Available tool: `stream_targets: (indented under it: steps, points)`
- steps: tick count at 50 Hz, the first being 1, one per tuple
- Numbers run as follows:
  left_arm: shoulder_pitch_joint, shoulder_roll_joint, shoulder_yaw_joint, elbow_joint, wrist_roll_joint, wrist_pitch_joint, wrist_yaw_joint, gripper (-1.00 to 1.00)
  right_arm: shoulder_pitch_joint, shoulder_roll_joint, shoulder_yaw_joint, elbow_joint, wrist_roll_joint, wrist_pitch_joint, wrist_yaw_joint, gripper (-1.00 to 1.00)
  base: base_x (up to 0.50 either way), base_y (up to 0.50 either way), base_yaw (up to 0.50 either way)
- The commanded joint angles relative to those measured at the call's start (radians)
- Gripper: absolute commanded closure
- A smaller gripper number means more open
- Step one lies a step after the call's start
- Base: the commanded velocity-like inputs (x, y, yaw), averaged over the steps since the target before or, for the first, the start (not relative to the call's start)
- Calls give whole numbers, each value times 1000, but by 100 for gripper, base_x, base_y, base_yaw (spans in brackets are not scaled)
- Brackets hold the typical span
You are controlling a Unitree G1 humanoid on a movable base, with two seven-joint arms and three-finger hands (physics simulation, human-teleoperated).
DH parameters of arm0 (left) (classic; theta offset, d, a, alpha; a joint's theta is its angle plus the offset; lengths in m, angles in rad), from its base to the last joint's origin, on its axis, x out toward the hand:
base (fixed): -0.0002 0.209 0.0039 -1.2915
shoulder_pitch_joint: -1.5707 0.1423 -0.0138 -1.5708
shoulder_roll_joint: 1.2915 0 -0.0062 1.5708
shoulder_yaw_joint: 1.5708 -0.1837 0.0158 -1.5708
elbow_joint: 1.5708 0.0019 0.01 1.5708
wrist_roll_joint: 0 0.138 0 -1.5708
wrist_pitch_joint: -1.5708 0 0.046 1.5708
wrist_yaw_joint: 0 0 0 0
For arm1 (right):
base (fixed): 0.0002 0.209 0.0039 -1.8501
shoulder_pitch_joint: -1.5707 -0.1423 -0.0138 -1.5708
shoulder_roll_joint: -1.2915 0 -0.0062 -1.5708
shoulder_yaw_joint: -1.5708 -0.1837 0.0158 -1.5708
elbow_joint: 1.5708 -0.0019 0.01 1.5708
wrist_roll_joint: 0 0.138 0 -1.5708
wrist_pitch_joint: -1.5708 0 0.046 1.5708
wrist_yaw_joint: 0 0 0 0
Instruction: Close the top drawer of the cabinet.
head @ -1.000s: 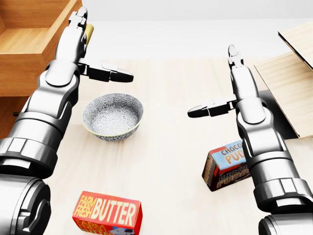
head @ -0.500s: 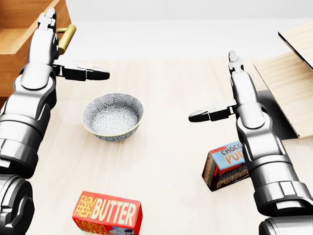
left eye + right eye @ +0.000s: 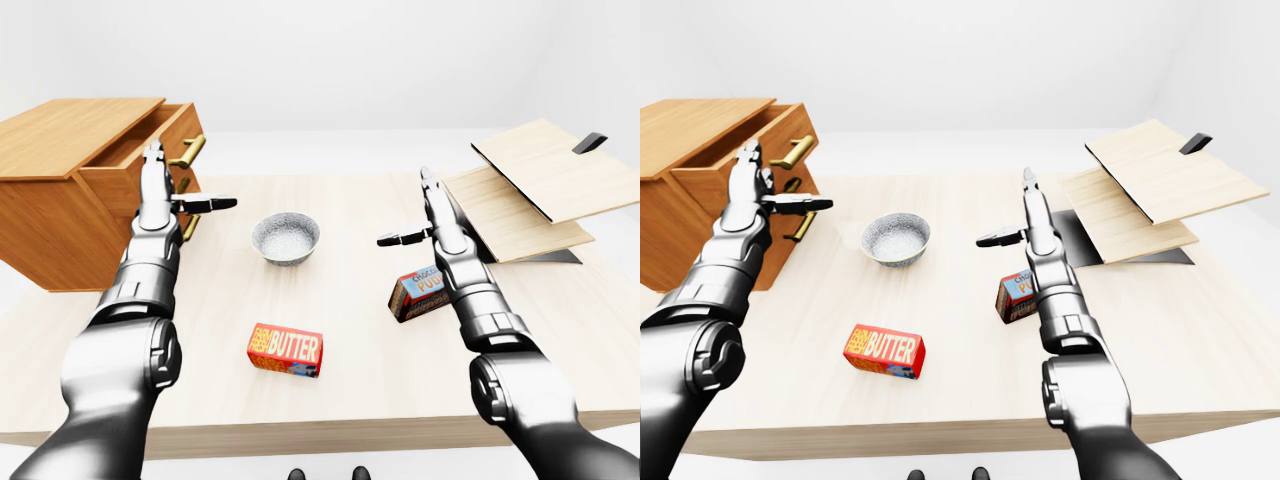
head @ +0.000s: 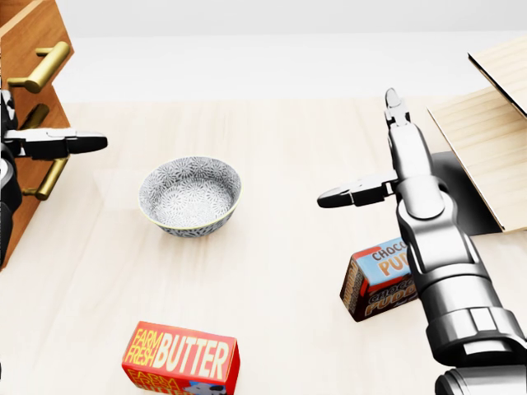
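Note:
The wooden cabinet [image 3: 50, 215] stands at the table's left end. Its top drawer [image 3: 120, 180] sticks partway out, with its inside showing from above. The drawer's brass handle [image 3: 188, 152] faces the table's middle. My left hand [image 3: 175, 185] is open, with fingers upright against the drawer front just left of the handle and the thumb pointing right. In the head view only its thumb [image 4: 58, 142] and part of the hand and wrist show at the left edge. My right hand [image 3: 408, 212] is open and empty, held above the table's middle right.
A patterned bowl [image 3: 286, 236] sits near the table's middle. A butter box [image 3: 286, 350] lies toward the bottom of the view and a chocolate pudding box [image 3: 420, 293] under my right forearm. Tilted wooden boards [image 3: 530, 190] stand at the right.
My left hand has moved left in the head view, and the drawer front with its handle has slid left with it, toward the cabinet. The right arm and the bowl have stayed put.

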Motion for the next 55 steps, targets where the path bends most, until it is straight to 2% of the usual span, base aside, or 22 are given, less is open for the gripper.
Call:
stream_targets:
  steps: [1, 8, 15, 20, 32, 37, 50, 55]
  points:
    - [51, 66, 40, 33, -36, -1, 25, -100, -21, 7, 5, 62, -3, -34, -17, -100, 0, 0, 0]
    - [41, 80, 46, 36, -46, 7, 53, -100, -29, 13, 9, 78, -5, -46, -23, -100, 0, 0, 0]
    - [26, 95, 57, 45, -60, 9, 119, -100, -16, 8, 6, 70, -2, -48, -22, -100, 0, 0, 0]
    - [23, 108, 61, 49, -62, 10, 156, -100, -1, 6, 5, 40, -2, -33, -16, -100, 0, 0, 0]
    - [25, 152, 73, 42, -78, 20, 209, -100, 31, 4, 1, 3, 2, -26, -12, -100, 0, 0, 0]
    - [26, 150, 74, 42, -81, 12, 265, -100, 42, 7, 2, -19, 0, -16, -9, -100, 0, 0, 0]
    - [26, 151, 70, 43, -80, 11, 268, -100, 31, 12, 3, 5, 0, -28, -17, -100, 0, 0, 0]
    - [27, 152, 68, 43, -77, 2, 248, -100, 22, 14, 4, 31, -1, -43, -23, -100, 0, 0, 0]
